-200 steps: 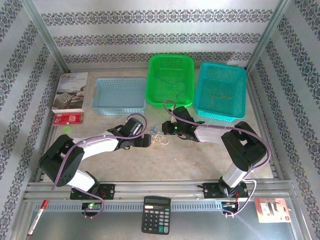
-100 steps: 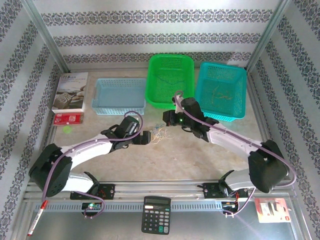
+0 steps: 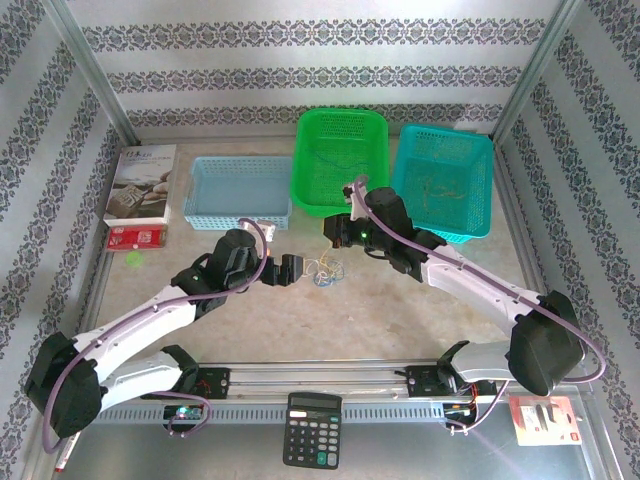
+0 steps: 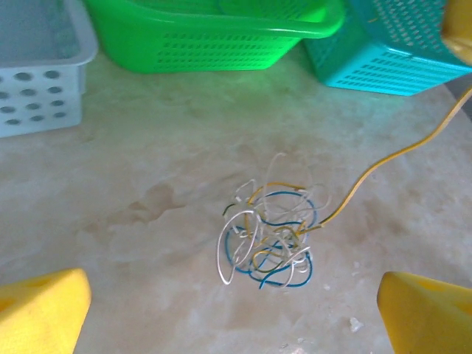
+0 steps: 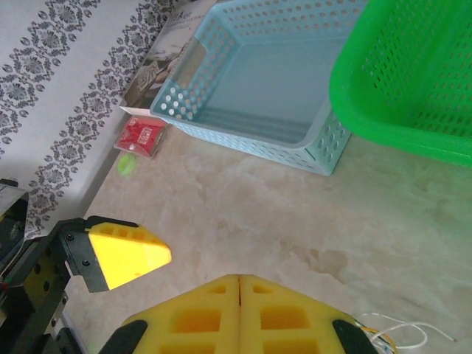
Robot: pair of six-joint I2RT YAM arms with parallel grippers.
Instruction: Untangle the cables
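We see tangled cables (image 4: pixel 269 236) on the bench (image 4: pixel 133 155), left gripper (image 3: pixel 291 270) jaws spread wide beside them, right gripper (image 5: pixel 240 310) jaws pinching one raised yellow strand (image 4: pixel 391 158).

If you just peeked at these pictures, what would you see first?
Probably the little tangle of cables, white, yellow and blue, lying on the table. One yellow wire rises from it toward the shut right gripper, and the bright green basket and teal basket glow behind.
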